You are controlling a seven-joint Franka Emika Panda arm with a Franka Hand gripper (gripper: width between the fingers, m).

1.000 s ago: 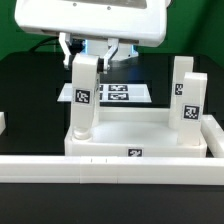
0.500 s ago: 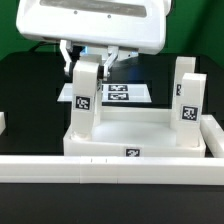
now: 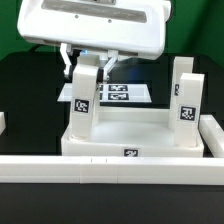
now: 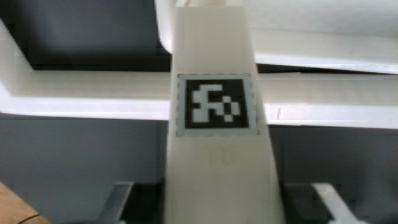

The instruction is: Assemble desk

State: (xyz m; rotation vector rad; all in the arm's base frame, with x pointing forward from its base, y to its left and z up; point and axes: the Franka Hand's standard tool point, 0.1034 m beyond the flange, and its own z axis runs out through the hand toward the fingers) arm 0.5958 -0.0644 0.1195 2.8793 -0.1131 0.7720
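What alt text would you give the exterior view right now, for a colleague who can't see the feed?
The tool grips the top of an upright white leg standing in a corner of the desk top on the exterior view's left. Two more tagged legs stand at the right corner, with the marker board behind and a long white rail in front.

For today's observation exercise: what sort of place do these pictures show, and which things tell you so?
Probably a robotics lab test bench: a gripper holds a white leg over a desk top, the legs and desk top carry printed tags, and a marker board lies on the black table.
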